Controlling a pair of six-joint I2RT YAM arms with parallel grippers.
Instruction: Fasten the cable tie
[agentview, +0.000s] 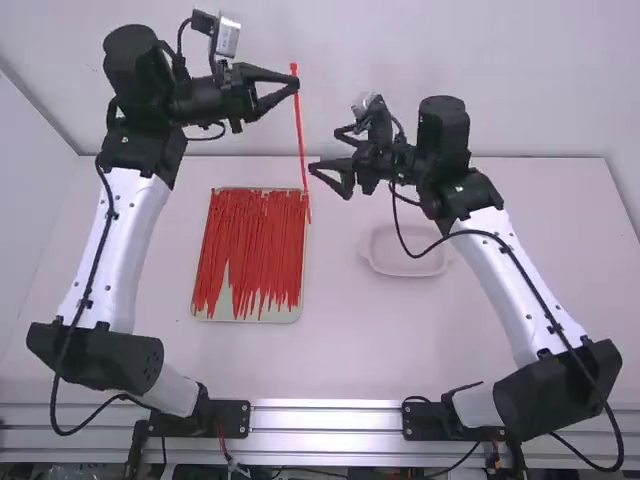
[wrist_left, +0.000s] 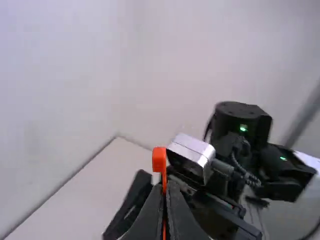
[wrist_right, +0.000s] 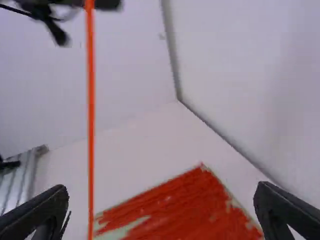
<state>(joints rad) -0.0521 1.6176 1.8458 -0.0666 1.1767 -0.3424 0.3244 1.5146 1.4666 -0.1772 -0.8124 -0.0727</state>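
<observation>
My left gripper (agentview: 290, 88) is raised high above the table's back and is shut on a red cable tie (agentview: 300, 140) just below its head (agentview: 294, 70). The strap hangs down, its tip over the tray's far right corner. In the left wrist view the fingers (wrist_left: 150, 210) pinch the tie, with its head (wrist_left: 159, 159) sticking out above them. My right gripper (agentview: 318, 178) is open, right beside the lower strap. In the right wrist view the cable tie (wrist_right: 90, 125) runs just inside one of the wide-apart fingers (wrist_right: 40, 212); I cannot tell whether it touches.
A flat tray (agentview: 245, 318) left of centre holds a pile of several red ties (agentview: 250, 250), also seen as the pile of ties (wrist_right: 185, 205) below the right gripper. A shallow white dish (agentview: 405, 250) sits under the right arm. A wall stands behind the table.
</observation>
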